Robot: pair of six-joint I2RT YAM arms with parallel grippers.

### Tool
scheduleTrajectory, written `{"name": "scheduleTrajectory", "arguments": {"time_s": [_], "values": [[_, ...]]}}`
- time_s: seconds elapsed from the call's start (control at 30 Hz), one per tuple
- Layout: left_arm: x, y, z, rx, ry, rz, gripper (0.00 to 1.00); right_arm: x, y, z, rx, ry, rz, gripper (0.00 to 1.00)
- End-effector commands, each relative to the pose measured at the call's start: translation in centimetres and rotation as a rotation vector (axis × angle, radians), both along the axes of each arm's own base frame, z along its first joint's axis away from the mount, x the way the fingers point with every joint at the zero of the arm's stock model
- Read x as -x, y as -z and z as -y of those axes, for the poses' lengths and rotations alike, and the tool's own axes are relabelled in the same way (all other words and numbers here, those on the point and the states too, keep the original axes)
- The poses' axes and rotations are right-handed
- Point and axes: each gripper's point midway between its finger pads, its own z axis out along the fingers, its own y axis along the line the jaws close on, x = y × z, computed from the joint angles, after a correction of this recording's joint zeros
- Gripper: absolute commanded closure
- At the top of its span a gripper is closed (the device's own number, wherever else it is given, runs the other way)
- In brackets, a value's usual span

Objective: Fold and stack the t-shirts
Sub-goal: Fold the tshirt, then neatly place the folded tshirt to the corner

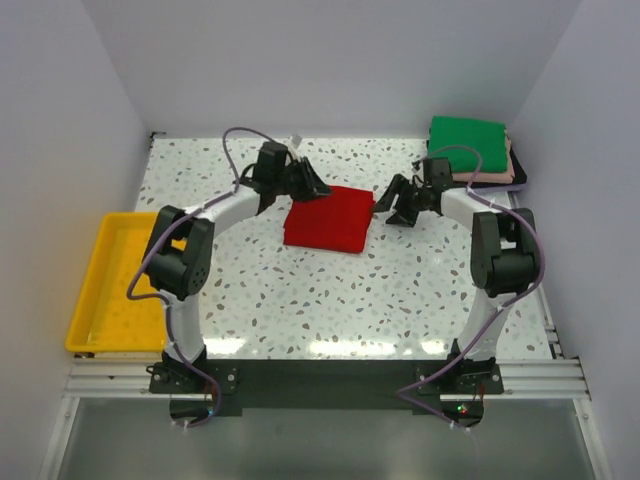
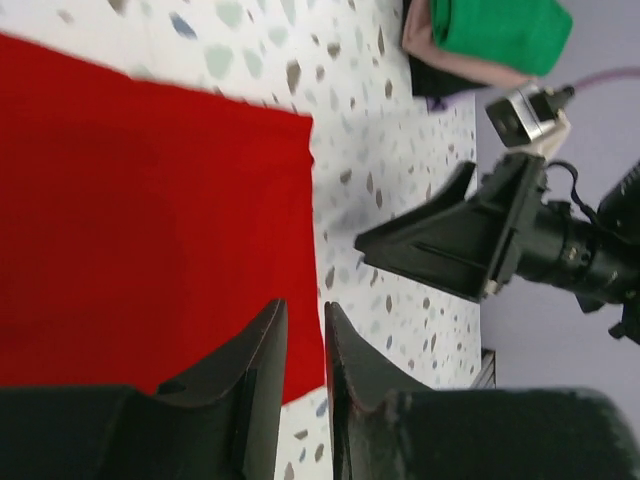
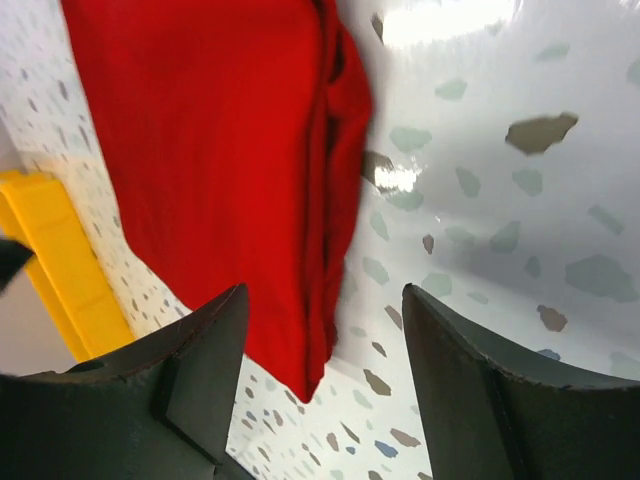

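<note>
The bright red t-shirt (image 1: 328, 218) lies folded into a rectangle at the middle of the table. It also shows in the left wrist view (image 2: 150, 210) and the right wrist view (image 3: 220, 150). My left gripper (image 1: 318, 188) hovers over its far left corner; in the left wrist view (image 2: 306, 308) the jaws stand almost together with nothing between them. My right gripper (image 1: 392, 208) is open and empty just right of the shirt's right edge (image 3: 325, 290). A folded green shirt (image 1: 467, 143) tops a stack with a pale pink one (image 2: 440, 55) and a dark one (image 2: 430, 85).
A yellow plastic tray (image 1: 110, 285) stands at the table's left edge; its rim shows in the right wrist view (image 3: 50, 250). The stack sits in the far right corner by the wall. The right arm's open jaws show in the left wrist view (image 2: 450, 240).
</note>
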Motion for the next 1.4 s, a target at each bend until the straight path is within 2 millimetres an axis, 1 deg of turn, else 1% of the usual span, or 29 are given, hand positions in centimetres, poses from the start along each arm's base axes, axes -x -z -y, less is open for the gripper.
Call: {"name": "scheduleTrajectory", "arguments": {"time_s": [0.0, 0.03, 0.07, 0.1, 0.13, 0.17, 0.2, 0.27, 0.3, 0.37, 0.47, 0.63, 0.7, 0.73, 0.77, 0.8, 0.87, 0.93, 0.97, 1.03, 1.07, 1.1, 1.13, 1.17, 1.23, 1.27, 1.3, 1.33, 1.37], "values": [[3.7, 2.4, 1.6, -0.042, 0.047, -0.014, 0.75, 0.8, 0.9, -1.0, 0.041, -0.035, 0.015, 0.33], [4.8, 3.0, 2.6, -0.048, 0.070, -0.022, 0.75, 1.1, 1.4, -1.6, 0.048, -0.045, 0.008, 0.33], [5.3, 3.7, 2.9, -0.055, 0.079, -0.033, 0.76, 1.3, 1.7, -1.9, 0.053, -0.044, 0.000, 0.33], [6.0, 5.2, 3.0, -0.073, 0.082, -0.063, 0.76, 1.4, 2.0, -1.9, 0.067, -0.037, -0.001, 0.32], [6.9, 5.9, 3.6, -0.082, 0.098, -0.073, 0.77, 1.4, 2.2, -2.1, 0.072, -0.036, 0.000, 0.31], [7.2, 6.3, 3.9, -0.086, 0.105, -0.075, 0.77, 1.6, 2.5, -2.8, 0.079, -0.042, 0.001, 0.31], [8.0, 7.5, 3.9, -0.098, 0.110, -0.099, 0.77, 1.8, 2.8, -2.9, 0.088, -0.040, -0.007, 0.31], [8.9, 8.5, 4.6, -0.112, 0.127, -0.112, 0.78, 2.0, 3.8, -3.3, 0.133, -0.030, -0.018, 0.31], [9.3, 9.1, 4.7, -0.121, 0.130, -0.125, 0.78, 2.3, 4.2, -3.5, 0.143, -0.022, -0.028, 0.31], [9.7, 9.8, 4.9, -0.136, 0.135, -0.135, 0.78, 2.7, 5.0, -3.8, 0.161, -0.007, -0.037, 0.31], [9.8, 10.2, 4.7, -0.147, 0.130, -0.142, 0.78, 3.1, 6.3, -3.8, 0.186, 0.022, -0.060, 0.31], [9.9, 10.0, 4.9, -0.149, 0.142, -0.136, 0.78, 2.8, 7.4, -5.0, 0.182, 0.030, -0.066, 0.31], [9.9, 10.0, 4.9, -0.153, 0.144, -0.137, 0.78, 2.6, 7.7, -4.9, 0.195, 0.053, -0.069, 0.33], [9.9, 9.9, 4.9, -0.153, 0.145, -0.137, 0.78, 2.4, 7.6, -5.0, 0.189, 0.061, -0.062, 0.35], [9.9, 9.9, 4.9, -0.153, 0.147, -0.137, 0.78, 2.1, 7.6, -5.1, 0.184, 0.072, -0.064, 0.40], [9.9, 9.9, 5.0, -0.152, 0.149, -0.137, 0.78, 2.1, 8.0, -5.2, 0.184, 0.072, -0.072, 0.42], [9.8, 9.8, 5.1, -0.147, 0.153, -0.136, 0.78, 1.5, 8.0, -5.4, 0.188, 0.070, -0.066, 0.46], [9.6, 9.3, 5.3, -0.143, 0.161, -0.126, 0.79, 1.5, 8.8, -5.2, 0.227, 0.072, -0.079, 0.55], [9.5, 8.9, 5.4, -0.145, 0.163, -0.122, 0.79, 1.1, 8.6, -5.2, 0.236, 0.072, -0.069, 0.63], [9.1, 7.6, 5.5, -0.147, 0.171, -0.097, 0.79, 1.2, 9.3, -4.5, 0.284, 0.075, -0.087, 0.74], [8.9, 6.1, 5.5, -0.156, 0.180, -0.080, 0.79, 0.4, 8.8, -4.4, 0.304, 0.064, -0.065, 0.88], [8.3, 5.2, 5.2, -0.165, 0.173, -0.064, 0.79, 0.3, 8.9, -4.1, 0.325, 0.060, -0.064, 0.96], [7.9, 4.0, 4.8, -0.170, 0.167, -0.046, 0.79, 0.4, 8.8, -3.7, 0.351, 0.054, -0.072, 1.00], [7.6, 1.8, 4.4, -0.177, 0.167, -0.012, 0.79, -0.5, 8.3, -3.3, 0.392, 0.051, -0.039, 1.00], [6.5, -0.5, 2.7, -0.179, 0.133, 0.025, 0.78, -0.7, 8.0, -2.8, 0.436, 0.023, -0.036, 1.00], [6.0, -2.3, 1.1, -0.182, 0.114, 0.054, 0.77, -2.0, 7.4, -2.6, 0.480, -0.007, -0.003, 1.00], [5.8, -2.9, 0.2, -0.188, 0.103, 0.063, 0.77, -2.4, 7.0, -2.3, 0.513, -0.024, -0.001, 1.00], [6.0, -3.2, -0.9, -0.201, 0.092, 0.054, 0.77, -2.0, 7.0, -1.6, 0.555, -0.046, -0.031, 1.00], [6.2, -4.2, -1.9, -0.208, 0.087, 0.077, 0.77, -3.2, 5.8, -1.0, 0.607, -0.046, 0.009, 1.00]]}}
